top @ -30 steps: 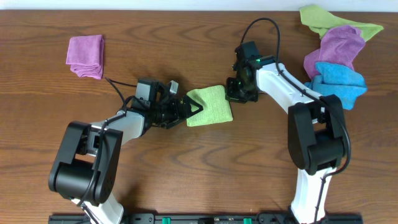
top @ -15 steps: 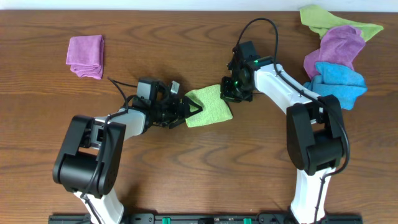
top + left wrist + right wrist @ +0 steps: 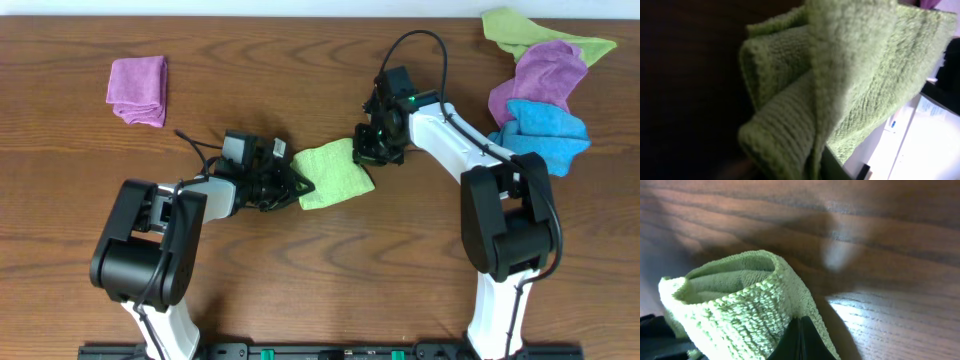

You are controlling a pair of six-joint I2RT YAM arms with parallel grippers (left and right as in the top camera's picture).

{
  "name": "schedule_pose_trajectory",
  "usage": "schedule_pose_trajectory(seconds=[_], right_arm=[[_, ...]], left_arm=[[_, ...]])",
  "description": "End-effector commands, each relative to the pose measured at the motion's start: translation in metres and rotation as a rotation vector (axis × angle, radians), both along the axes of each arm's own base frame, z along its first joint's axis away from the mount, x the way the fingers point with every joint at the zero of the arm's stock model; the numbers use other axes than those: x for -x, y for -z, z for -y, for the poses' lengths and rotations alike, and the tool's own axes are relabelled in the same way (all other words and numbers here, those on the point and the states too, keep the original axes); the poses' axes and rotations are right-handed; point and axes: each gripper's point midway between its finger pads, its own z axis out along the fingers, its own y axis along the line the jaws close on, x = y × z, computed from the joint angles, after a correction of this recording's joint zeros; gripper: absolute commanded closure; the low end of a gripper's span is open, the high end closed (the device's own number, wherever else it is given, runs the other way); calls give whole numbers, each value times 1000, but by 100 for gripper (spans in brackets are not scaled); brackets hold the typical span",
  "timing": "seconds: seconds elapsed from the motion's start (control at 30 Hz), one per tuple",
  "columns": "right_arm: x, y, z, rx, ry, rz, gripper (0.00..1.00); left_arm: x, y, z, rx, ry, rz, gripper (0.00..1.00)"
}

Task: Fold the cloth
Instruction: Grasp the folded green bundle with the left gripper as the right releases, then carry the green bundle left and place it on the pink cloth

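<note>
Cloth (image 3: 335,172) lay folded on worktop (image 3: 300,270), between arms. Left end effector (image 3: 297,186) pinched its left edge; right end effector (image 3: 372,152) pinched far corner. Risk: uneven pull would undo layers, skew fold.

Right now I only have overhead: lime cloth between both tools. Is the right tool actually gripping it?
Observer: The right wrist view shows an edge of the cloth bunched against the right tool. Its dark tips read as one closed wedge, so it looks pinched. That edge curls into an open loop.
Operator: And the left side?
Observer: The left wrist view is filled by the cloth, with several stacked folds at its near edge. The fingers of the left tool can't be made out there, so I can't confirm its grip.
</note>
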Motion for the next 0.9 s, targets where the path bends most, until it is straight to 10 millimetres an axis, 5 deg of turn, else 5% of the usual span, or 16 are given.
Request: schedule_pose_trajectory(seconds=[0.0, 0.13, 0.3, 0.43, 0.53, 0.67, 0.73, 0.87], right_arm=[[6, -3, -4, -21, -26, -19, 99], [-2, -28, 15, 23, -23, 16, 99], [-13, -77, 47, 82, -18, 96, 99], [-11, -109, 65, 111, -1, 152, 99], [-8, -124, 67, 108, -10, 184, 98], [-5, -132, 67, 106, -18, 199, 98], [-4, -132, 67, 106, -19, 195, 99], [-3, -131, 67, 107, -20, 190, 99]], left_arm=[[-8, 10, -5, -22, -25, -14, 94], [-48, -34, 1, 84, -7, 85, 95], [-122, -132, -15, 186, -66, 294, 94], [-173, -239, -64, 198, -156, 554, 94], [-193, -294, -123, 172, -278, 667, 94], [-205, -317, -219, 124, -493, 696, 94], [-203, -310, -264, 90, -582, 671, 94], [-192, -289, -324, -23, -647, 675, 94]])
